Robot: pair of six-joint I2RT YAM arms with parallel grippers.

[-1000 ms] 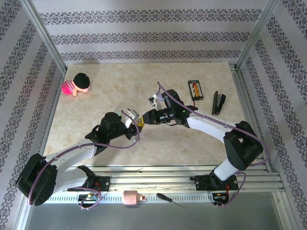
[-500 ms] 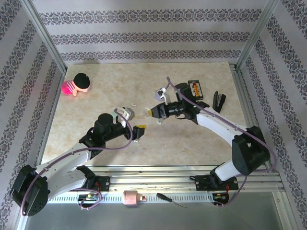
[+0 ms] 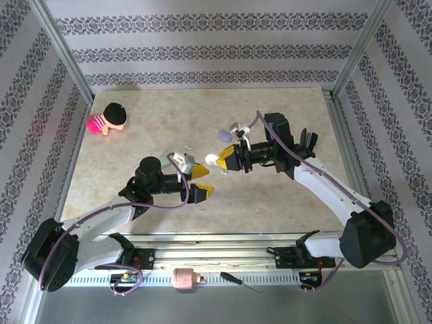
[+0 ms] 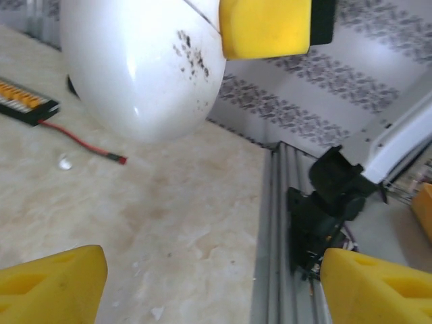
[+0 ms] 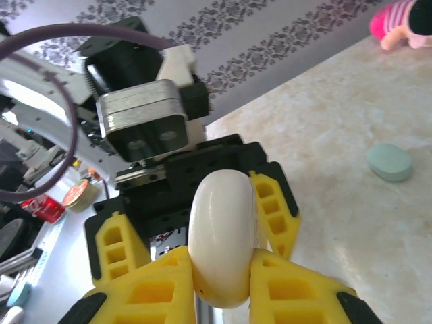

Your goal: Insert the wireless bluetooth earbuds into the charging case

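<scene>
Centrally in the overhead view, the white charging case (image 3: 212, 160) juts from the right gripper (image 3: 223, 160) toward the left of the frame. In the right wrist view it is seen edge-on. Its long axis runs up the frame, away from the camera, and its rounded far end points straight at the left gripper (image 3: 202, 183). It is a smooth, glossy, pebble-shaped shell. The left wrist view shows a fine seam near its top and a scatter of dark specks on one face, and there it hangs clear of the table (image 3: 256, 202).

The right gripper is clamped on the case, with its yellow fingers (image 5: 155, 287) pressed against the two broad sides and the near end buried between them. The left gripper faces it just beyond the case's free end, apart from it. Its jaws are spread wide with nothing between the fingertips (image 4: 50, 283).

A pale green case (image 5: 389, 162) lies flat on the table at the right of the right wrist view. A pink-and-black doll (image 3: 108, 118) sits at the upper left of the overhead frame. A black connector board (image 4: 20, 101) with orange sockets and a red lead lies at the left edge of the left wrist view.
</scene>
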